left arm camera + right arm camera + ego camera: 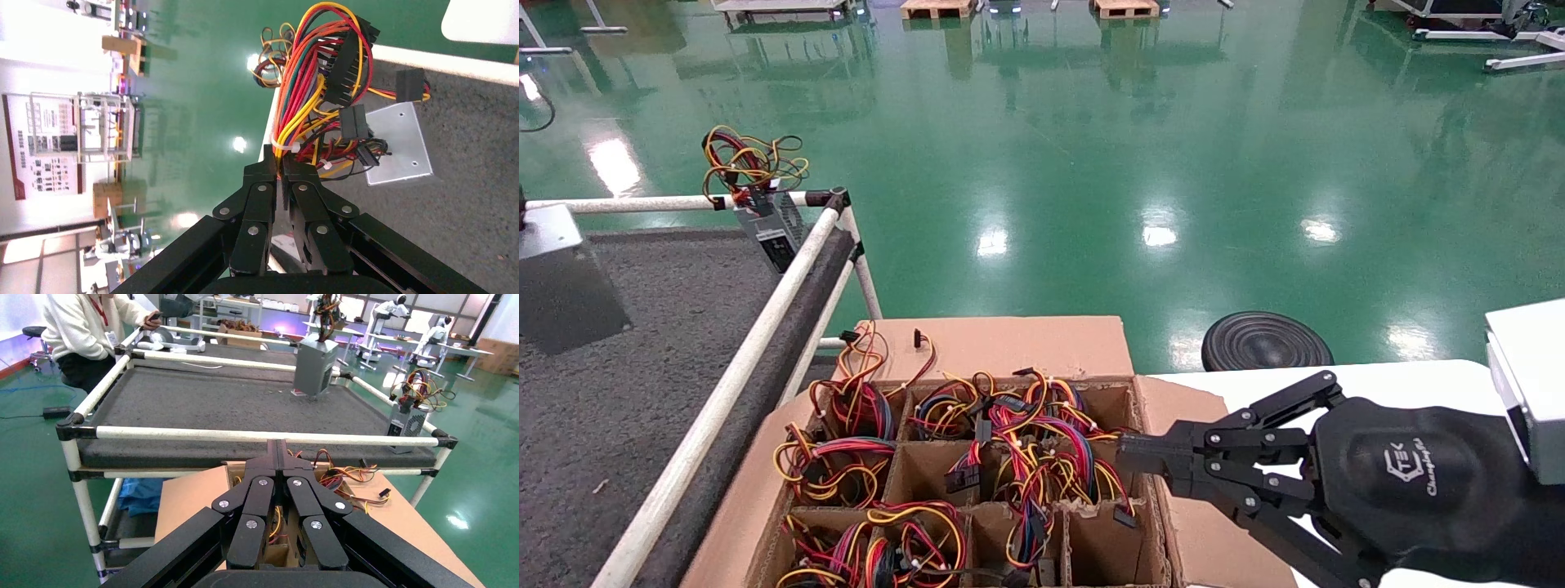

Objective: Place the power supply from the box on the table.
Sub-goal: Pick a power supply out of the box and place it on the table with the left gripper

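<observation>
Over the table [471, 184], my left gripper [283, 168] pinches the power supply [398, 144] by its wires [306, 92]; I should lower flat before releasing. The right gripper [1132, 457] hovers closed, empty, above the box [1009, 347].

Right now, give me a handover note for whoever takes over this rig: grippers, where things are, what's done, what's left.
Left gripper: fingers shut on the wires of the power supply, over the table.
Right gripper: fingers shut, empty, above the right edge of the box.
Done: power supply is out of the box and at the table; contact with the surface unclear.
Left: set it down, release. Other wired units sit in the box cells.
</observation>
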Controlling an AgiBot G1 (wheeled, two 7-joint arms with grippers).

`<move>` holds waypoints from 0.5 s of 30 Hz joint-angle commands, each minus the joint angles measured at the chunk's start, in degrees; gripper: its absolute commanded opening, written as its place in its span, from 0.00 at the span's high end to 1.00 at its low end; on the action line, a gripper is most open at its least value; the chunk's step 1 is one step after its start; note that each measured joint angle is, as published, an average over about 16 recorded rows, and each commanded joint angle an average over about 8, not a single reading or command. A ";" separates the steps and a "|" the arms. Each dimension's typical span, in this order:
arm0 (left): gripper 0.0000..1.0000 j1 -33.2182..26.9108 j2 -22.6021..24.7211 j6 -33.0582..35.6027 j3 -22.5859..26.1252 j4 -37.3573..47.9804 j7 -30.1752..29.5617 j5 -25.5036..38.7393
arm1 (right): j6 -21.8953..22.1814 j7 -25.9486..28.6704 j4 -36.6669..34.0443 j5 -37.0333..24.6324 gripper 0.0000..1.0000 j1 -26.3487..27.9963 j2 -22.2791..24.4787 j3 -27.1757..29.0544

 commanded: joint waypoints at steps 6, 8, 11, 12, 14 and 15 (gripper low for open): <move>1.00 -0.87 -0.45 0.40 0.40 0.88 -0.37 1.13 | 0.00 0.00 0.00 0.00 1.00 0.00 0.00 0.00; 1.00 -0.94 -0.55 0.51 0.60 1.36 -0.31 1.19 | 0.00 0.00 0.00 0.00 1.00 0.00 0.00 0.00; 1.00 -0.79 -0.70 0.66 0.82 2.13 -0.16 1.11 | 0.00 0.00 0.00 0.00 1.00 0.00 0.00 0.00; 1.00 -0.67 -0.76 0.71 0.88 2.39 -0.10 1.03 | 0.00 0.00 0.00 0.00 1.00 0.00 0.00 0.00; 1.00 -0.31 -0.87 0.80 0.97 2.91 0.04 0.83 | 0.00 0.00 0.00 0.00 1.00 0.00 0.00 0.00; 1.00 -0.07 -0.93 0.85 1.00 3.16 0.12 0.70 | 0.00 0.00 0.00 0.00 1.00 0.00 0.00 0.00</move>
